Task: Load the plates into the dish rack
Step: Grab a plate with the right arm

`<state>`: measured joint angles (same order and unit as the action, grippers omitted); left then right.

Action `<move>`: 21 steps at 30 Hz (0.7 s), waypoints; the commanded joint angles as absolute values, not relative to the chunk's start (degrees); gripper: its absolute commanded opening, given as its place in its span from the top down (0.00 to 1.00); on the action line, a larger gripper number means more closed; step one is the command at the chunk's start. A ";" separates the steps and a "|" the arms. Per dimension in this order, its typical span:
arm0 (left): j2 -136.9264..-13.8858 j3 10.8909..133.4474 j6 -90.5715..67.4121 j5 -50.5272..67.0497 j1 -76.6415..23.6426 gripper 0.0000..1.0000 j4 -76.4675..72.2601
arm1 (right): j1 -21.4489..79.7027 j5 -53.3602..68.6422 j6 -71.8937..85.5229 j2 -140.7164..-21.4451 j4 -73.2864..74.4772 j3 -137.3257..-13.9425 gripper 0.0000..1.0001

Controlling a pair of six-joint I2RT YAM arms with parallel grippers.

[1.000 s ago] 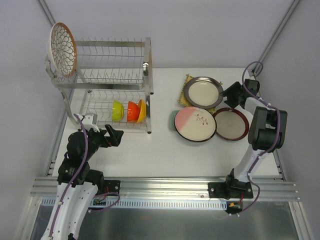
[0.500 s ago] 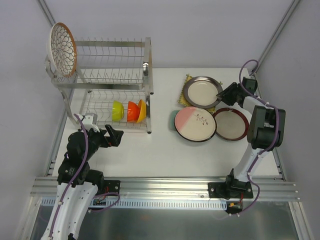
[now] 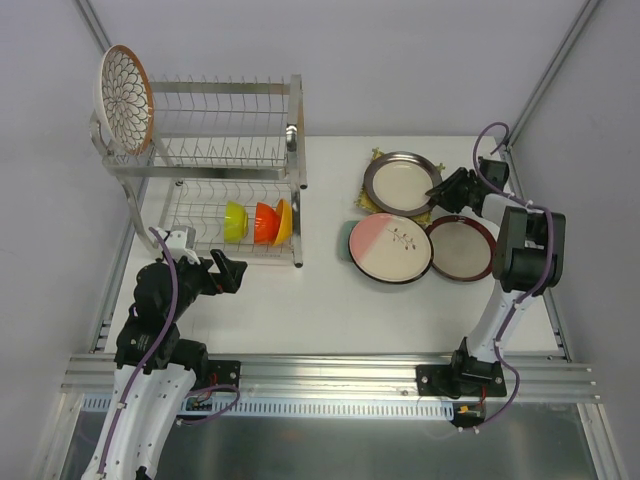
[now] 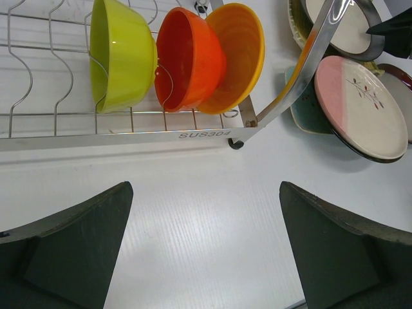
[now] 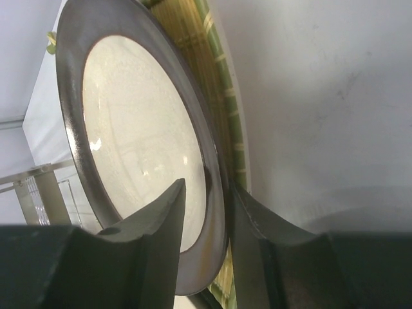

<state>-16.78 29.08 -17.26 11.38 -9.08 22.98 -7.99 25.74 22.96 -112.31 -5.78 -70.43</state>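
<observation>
Two fingers of the right gripper (image 5: 207,187) are set astride the rim of the dark-rimmed cream plate (image 5: 135,141); whether it is clamped cannot be told. That plate lies at two o'clock, atop the yellow woven square (image 5: 193,58). Pick-up is judged in hand; a lift toward the dish rack (image 3: 298,120) at ten o'clock is called for. The left gripper (image 4: 205,193) is spread wide, empty. "SUS304" (image 4: 199,134) is stamped on the rack's rail.
</observation>
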 commanded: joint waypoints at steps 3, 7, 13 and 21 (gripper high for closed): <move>-17.23 28.74 -16.70 10.72 -9.58 0.01 21.09 | -7.29 28.83 22.41 -114.34 -8.79 -71.98 0.64; -17.31 28.74 -16.70 10.81 -9.67 0.01 21.18 | -7.29 28.74 22.59 -114.70 -8.53 -72.25 0.67; -16.79 28.74 -17.23 11.60 -9.58 0.01 21.01 | -7.29 28.48 23.81 -113.03 -7.82 -72.07 0.81; -16.08 29.79 -19.06 13.70 -9.67 0.01 21.18 | -7.38 30.49 28.03 -105.21 -10.02 -68.56 1.00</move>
<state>-16.12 29.08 -17.39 11.62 -9.08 23.00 -7.66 28.73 26.06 -111.87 -7.70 -68.66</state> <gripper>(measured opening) 0.991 0.176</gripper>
